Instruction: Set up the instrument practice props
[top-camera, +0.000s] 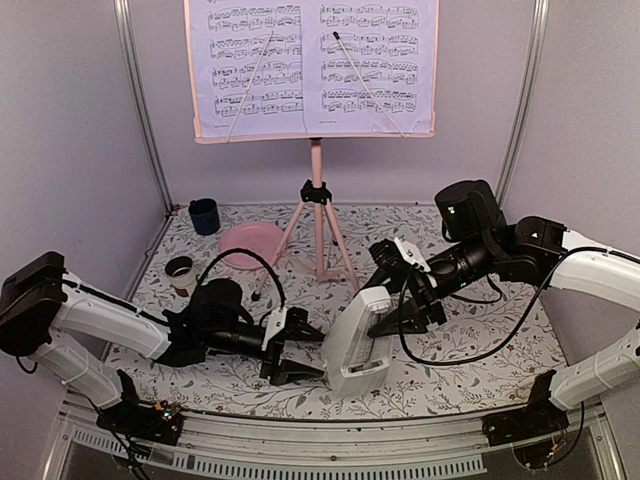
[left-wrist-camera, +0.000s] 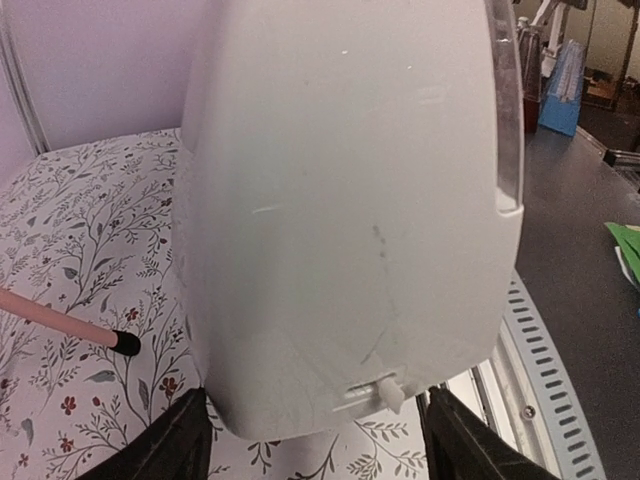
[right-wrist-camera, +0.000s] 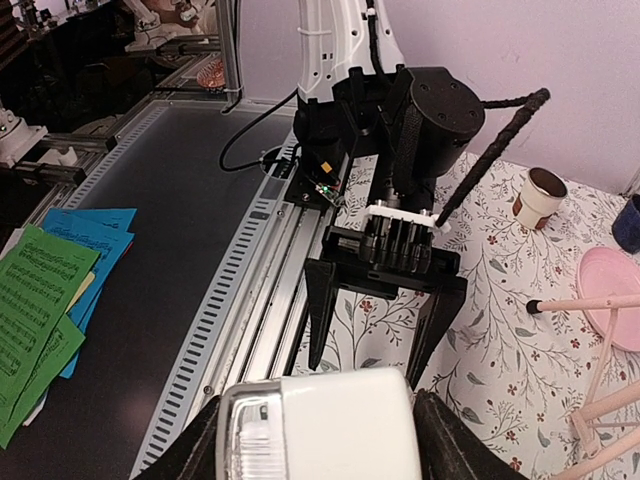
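Note:
The white pyramid-shaped metronome (top-camera: 355, 340) is held tilted above the table's front middle. My right gripper (top-camera: 392, 315) is shut on its upper part; in the right wrist view the fingers (right-wrist-camera: 195, 450) press both sides of the metronome (right-wrist-camera: 330, 425). My left gripper (top-camera: 312, 355) is open around its base. In the left wrist view the metronome (left-wrist-camera: 350, 200) fills the frame, with a gap showing beside the right finger (left-wrist-camera: 460, 440). The pink music stand (top-camera: 318, 200) stands at the back with the sheet music pages (top-camera: 310, 60) spread on its desk.
A round pink plate (top-camera: 250, 243) lies by the stand's left leg. A dark blue cup (top-camera: 204, 215) and a white cup (top-camera: 180, 272) stand at the left. A metal rail (right-wrist-camera: 250, 290) runs along the near table edge, with coloured sheets (right-wrist-camera: 40, 290) beyond it.

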